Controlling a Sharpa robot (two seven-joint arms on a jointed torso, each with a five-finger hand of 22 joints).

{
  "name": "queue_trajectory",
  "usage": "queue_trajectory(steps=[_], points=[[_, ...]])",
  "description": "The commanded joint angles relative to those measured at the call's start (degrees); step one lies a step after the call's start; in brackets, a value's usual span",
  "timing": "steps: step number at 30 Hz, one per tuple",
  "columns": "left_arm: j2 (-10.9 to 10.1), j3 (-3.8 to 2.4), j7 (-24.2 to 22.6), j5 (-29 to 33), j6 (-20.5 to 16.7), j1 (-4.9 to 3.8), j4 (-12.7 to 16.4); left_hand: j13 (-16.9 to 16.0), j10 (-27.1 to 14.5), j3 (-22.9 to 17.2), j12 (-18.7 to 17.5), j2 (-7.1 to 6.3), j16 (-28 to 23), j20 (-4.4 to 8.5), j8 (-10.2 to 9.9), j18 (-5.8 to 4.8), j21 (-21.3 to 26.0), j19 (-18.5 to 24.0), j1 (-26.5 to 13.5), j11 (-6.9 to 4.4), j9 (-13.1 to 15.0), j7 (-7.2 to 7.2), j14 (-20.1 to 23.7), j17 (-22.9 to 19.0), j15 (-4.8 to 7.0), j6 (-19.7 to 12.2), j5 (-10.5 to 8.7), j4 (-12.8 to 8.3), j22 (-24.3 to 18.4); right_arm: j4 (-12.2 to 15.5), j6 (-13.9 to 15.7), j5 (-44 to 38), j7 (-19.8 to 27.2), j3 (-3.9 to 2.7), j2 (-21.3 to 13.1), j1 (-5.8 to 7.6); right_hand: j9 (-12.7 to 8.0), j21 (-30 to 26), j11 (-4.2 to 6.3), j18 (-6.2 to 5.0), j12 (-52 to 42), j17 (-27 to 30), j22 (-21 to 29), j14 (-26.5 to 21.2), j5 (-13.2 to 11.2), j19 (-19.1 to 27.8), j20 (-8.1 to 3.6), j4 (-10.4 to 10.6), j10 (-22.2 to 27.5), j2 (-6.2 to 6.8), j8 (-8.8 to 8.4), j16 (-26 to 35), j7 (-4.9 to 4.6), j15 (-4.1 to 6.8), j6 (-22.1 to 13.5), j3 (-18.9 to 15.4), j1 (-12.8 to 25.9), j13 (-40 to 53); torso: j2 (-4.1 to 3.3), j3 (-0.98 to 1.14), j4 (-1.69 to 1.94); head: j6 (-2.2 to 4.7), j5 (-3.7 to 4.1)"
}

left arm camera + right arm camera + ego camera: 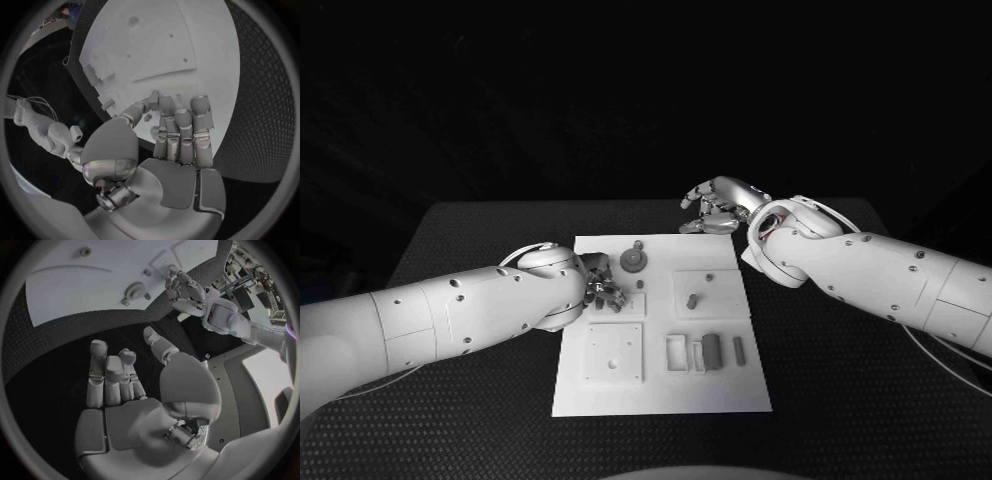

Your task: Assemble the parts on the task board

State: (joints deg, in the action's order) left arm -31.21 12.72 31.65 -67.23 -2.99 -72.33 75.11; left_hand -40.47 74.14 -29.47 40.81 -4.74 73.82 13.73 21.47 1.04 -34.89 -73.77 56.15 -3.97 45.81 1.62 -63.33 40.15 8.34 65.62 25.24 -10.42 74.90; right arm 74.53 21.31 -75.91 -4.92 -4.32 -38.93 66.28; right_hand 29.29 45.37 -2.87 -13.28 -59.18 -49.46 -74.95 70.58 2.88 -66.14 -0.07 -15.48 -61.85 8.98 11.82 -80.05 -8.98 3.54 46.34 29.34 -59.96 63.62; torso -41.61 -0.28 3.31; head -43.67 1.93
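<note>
The white board (661, 400) lies mid-desk (834, 400), grey parts (711, 350) lying on it. The left hand (600, 285) hangs over the board's left side, its fingers (181, 130) curled in; whether they hold anything I cannot tell. The right hand (718, 205) hovers over the desk just beyond the board's far edge, fingers (106, 375) loose and holding nothing.

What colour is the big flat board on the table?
White; the task board shows best in the head view.
</note>
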Motion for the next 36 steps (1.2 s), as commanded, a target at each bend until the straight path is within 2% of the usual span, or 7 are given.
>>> queue_trajectory(steps=[1,15,21,27,30,36], points=[[0.39,0.84,2.44,-0.32,7.99,0.97,-0.71,0.06,-0.19,-5.43,0.32,0.78,0.27,1.34,-0.4,1.54,-0.26,-0.8,1.22,-0.35,-0.07,-0.04,-0.94,-0.08,1.53,0.89,0.37,-5.15,1.15,0.09,-0.59,-0.02,0.4,-0.03,0.0,-0.02,-0.09,-0.39,0.13,-1.72,-0.35,0.07,-0.88,-0.48,-0.09,0.1,-0.28,0.35,0.34,-0.08,0.12,0.33,-0.33,0.04,0.06,-0.03,0.62,-0.07,0.02,0.0,0.01,-0.12,0.06],[-0.22,0.83,2.44,-0.28,8.67,0.92,0.07,0.07,-0.27,-5.39,0.34,0.86,0.33,1.34,-0.42,1.52,-0.28,-0.73,1.21,-0.32,-0.1,-0.01,-0.87,-0.09,1.51,0.85,0.36,-5.22,1.17,0.07,-0.61,0.02,0.37,-0.03,-0.04,-0.03,-0.09,-0.4,0.13,-1.72,-0.39,0.08,-0.88,-0.48,-0.09,0.1,-0.29,0.37,0.35,-0.08,0.13,0.33,-0.33,0.04,0.06,-0.01,0.65,-0.11,0.05,-0.06,0.1,-0.19,0.28],[-0.38,0.8,2.77,-0.32,9.57,0.67,0.44,0.06,-0.28,-5.38,0.37,0.87,0.36,1.35,-0.42,1.51,-0.3,-0.72,1.22,-0.32,-0.1,-0.02,-0.86,-0.09,1.51,0.86,0.37,-5.26,1.18,0.03,-0.63,0.02,0.38,-0.03,-0.01,-0.06,-0.09,-0.41,0.13,-1.72,-0.41,0.08,-0.88,-0.48,-0.09,0.1,-0.29,0.37,0.36,-0.09,0.14,0.32,-0.33,0.04,0.06,0.01,0.63,-0.12,0.06,-0.15,0.07,-0.01,0.36],[-0.18,0.8,3.22,-0.35,11.11,0.45,0.21,0.06,-0.29,-5.37,0.38,0.9,0.39,1.35,-0.42,1.51,-0.31,-0.71,1.23,-0.31,-0.1,-0.01,-0.85,-0.09,1.5,0.86,0.38,-5.29,1.19,0.02,-0.66,0.02,0.37,-0.03,0.02,-0.07,-0.09,-0.41,0.14,-1.72,-0.42,0.08,-0.89,-0.48,-0.09,0.1,-0.3,0.37,0.36,-0.09,0.14,0.32,-0.33,0.04,0.06,0.02,0.62,-0.14,0.04,-0.08,0.05,0.04,0.33],[-0.06,0.8,3.14,-0.38,10.77,0.44,0.04,0.07,-0.32,-5.37,0.39,0.92,0.4,1.35,-0.43,1.5,-0.32,-0.69,1.23,-0.31,-0.11,-0.01,-0.83,-0.1,1.5,0.84,0.39,-5.3,1.19,0.02,-0.62,0.02,0.36,-0.03,0.03,-0.08,-0.09,-0.41,0.13,-1.72,-0.43,0.09,-0.89,-0.48,-0.09,0.1,-0.3,0.37,0.37,-0.09,0.15,0.32,-0.33,0.04,0.06,0.02,0.62,-0.15,0.03,-0.08,0.08,0.09,0.28],[-0.29,0.8,2.34,-0.97,7.39,0.44,0.06,0.07,-0.34,-5.37,0.4,0.96,0.42,1.35,-0.43,1.5,-0.33,-0.67,1.24,-0.3,-0.12,0.0,-0.81,-0.1,1.49,0.83,0.39,-5.32,1.2,-0.02,-0.59,0.02,0.37,-0.03,0.03,-0.08,-0.09,-0.42,0.13,-1.72,-0.44,0.09,-0.89,-0.49,-0.09,0.1,-0.3,0.37,0.38,-0.09,0.15,0.33,-0.33,0.04,0.06,0.03,0.62,-0.16,0.03,-0.03,0.06,0.15,0.28]])
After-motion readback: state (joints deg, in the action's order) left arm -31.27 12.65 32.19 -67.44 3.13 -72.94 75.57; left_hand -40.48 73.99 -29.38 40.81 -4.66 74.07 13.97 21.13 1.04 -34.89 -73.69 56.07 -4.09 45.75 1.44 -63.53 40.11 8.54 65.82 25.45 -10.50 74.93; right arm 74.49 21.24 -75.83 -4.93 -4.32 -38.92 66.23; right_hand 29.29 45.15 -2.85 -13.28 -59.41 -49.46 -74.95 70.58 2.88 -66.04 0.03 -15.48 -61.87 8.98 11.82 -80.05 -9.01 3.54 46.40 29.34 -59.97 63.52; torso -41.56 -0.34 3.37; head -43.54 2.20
